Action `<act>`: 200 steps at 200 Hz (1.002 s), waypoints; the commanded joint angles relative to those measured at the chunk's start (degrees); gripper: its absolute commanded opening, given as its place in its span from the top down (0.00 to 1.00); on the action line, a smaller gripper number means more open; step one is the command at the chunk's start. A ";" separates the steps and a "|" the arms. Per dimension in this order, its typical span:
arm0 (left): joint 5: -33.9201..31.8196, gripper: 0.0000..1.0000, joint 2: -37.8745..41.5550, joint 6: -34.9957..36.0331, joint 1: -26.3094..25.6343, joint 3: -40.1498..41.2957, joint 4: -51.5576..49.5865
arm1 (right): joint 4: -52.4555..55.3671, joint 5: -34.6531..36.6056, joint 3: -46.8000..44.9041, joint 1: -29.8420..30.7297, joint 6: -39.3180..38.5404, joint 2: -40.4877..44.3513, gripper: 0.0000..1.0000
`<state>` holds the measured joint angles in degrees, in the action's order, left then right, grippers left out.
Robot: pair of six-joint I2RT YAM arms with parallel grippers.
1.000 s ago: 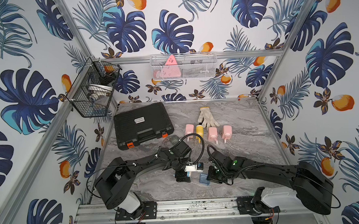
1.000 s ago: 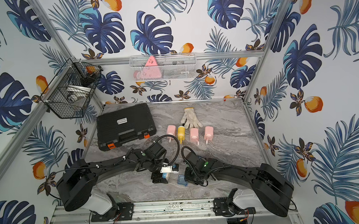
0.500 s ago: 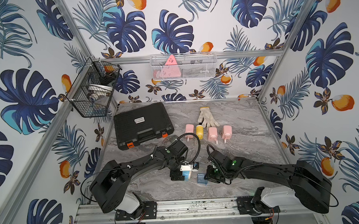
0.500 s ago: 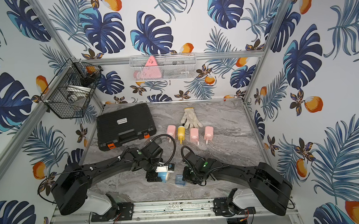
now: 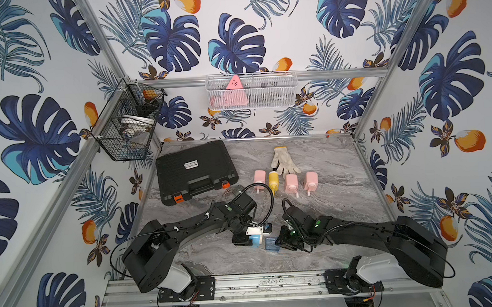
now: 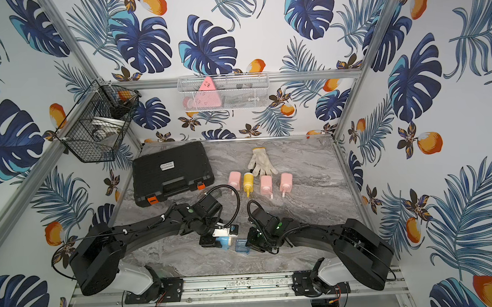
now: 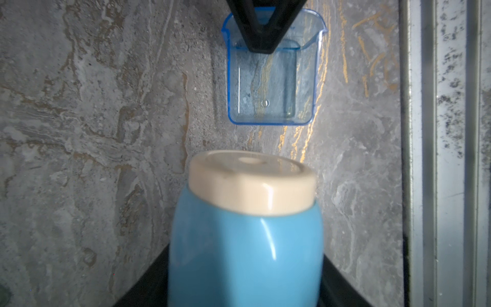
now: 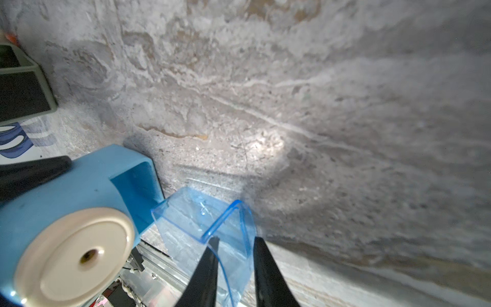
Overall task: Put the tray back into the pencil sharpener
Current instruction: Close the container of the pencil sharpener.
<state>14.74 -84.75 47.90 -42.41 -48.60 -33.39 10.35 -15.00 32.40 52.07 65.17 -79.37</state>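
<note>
Left gripper [image 5: 252, 235] brackets the blue pencil sharpener [image 7: 247, 239] low over the marble table [image 5: 326, 170], though whether its jaws already press the body cannot be told. Right gripper [image 8: 236, 240] is pinched on one wall of the small clear blue tray [image 7: 271, 87], holding it near the sharpener's open slot. Nothing is inserted yet, so lining up and sliding the tray in remain.

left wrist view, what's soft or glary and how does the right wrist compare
Left wrist view: the near pencil sharpener is soft with a white glare streak, the tray beyond it sharper. Right wrist view: a bright hotspot on the table, its farther stretch blurred.
</note>
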 commanded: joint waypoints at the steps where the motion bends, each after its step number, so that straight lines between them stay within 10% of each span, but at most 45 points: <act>1: 1.60 0.40 -0.07 1.41 -0.29 0.77 1.42 | -2.86 -0.54 0.47 0.04 1.75 -0.90 0.74; 200: 1.34 0.41 -0.95 1.40 -1.98 1.89 3.77 | -9.61 -2.66 -0.84 0.22 4.67 -1.18 0.68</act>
<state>16.14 -85.14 48.12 -44.21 -47.44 -28.91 1.85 -18.09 32.64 52.38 68.47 -82.85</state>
